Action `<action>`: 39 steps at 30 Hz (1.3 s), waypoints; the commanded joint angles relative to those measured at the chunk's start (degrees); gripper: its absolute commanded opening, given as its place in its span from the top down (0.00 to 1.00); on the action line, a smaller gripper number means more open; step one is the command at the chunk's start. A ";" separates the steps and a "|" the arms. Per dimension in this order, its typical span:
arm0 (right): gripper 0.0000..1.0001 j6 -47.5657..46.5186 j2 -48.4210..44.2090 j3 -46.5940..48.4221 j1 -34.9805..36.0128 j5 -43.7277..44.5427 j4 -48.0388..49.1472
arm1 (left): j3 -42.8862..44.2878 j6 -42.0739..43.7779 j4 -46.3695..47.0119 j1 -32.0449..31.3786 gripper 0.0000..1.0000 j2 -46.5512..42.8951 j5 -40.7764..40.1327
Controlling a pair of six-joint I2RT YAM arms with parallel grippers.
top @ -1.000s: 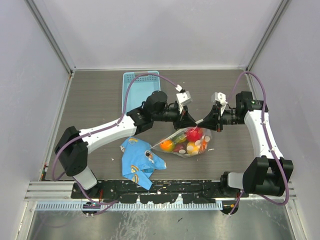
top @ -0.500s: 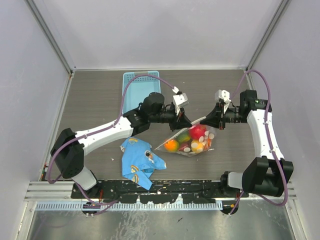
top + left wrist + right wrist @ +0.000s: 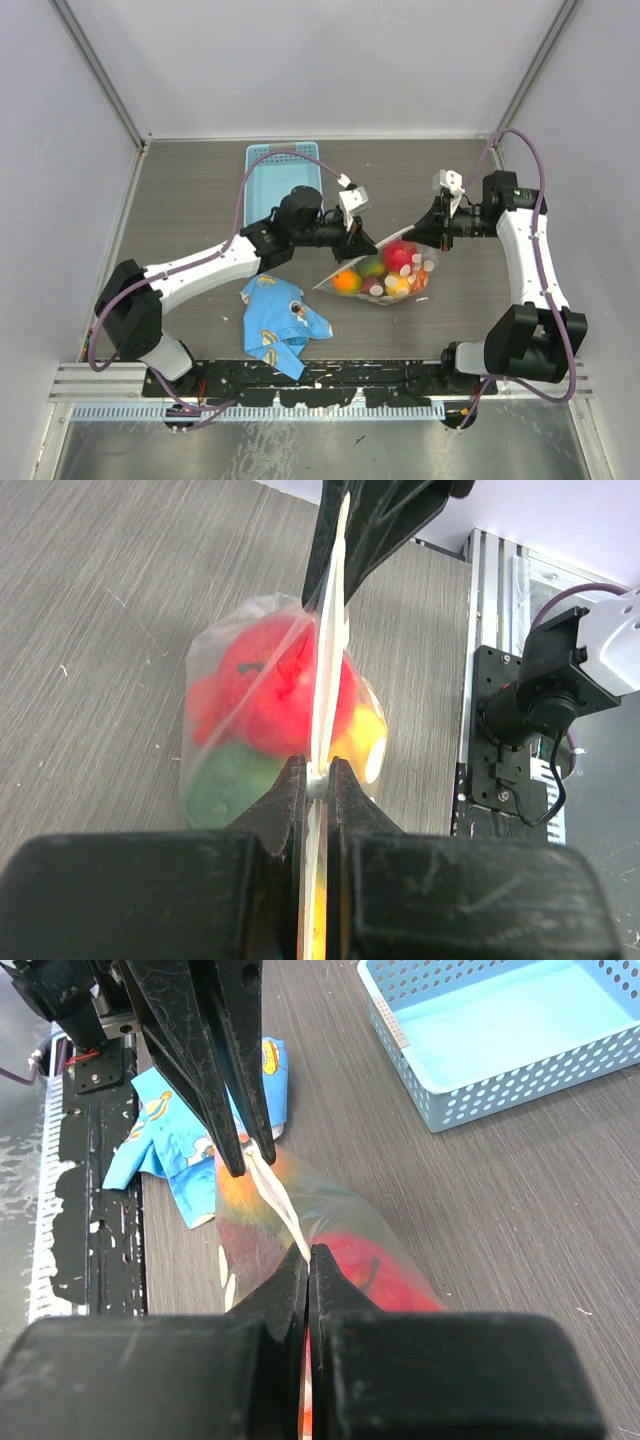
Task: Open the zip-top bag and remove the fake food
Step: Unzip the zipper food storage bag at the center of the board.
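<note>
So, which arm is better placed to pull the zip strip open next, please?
Probably the left. The left pincer and right pincer both grip the zip-top bag by its strip, but the left pincer is sliding along it; the right pincer holds its end.

One bag — one basket, one cloth

Dotted zip-top bag w/ fake food inside, zip strip taut
</note>
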 commanded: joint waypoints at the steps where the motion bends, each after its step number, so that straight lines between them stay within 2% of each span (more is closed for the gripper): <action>1: 0.99 -3.78 1.34 5.12 -0.53 -2.08 -4.33 | -1.23 0.58 -0.42 0.55 1.00 -3.37 -0.27; 5: 0.99 -9.38 4.15 7.94 -0.51 -1.49 -10.22 | -2.32 0.58 -0.42 0.78 1.00 -3.99 -0.58; 19: 0.99 -9.81 5.07 8.38 -0.54 0.33 -10.31 | -5.30 2.03 -1.56 1.22 1.00 -5.10 -1.33; 39: 0.99 -10.34 4.46 7.12 -0.55 1.18 -10.07 | -13.58 4.98 -1.67 1.23 1.00 -11.40 -4.91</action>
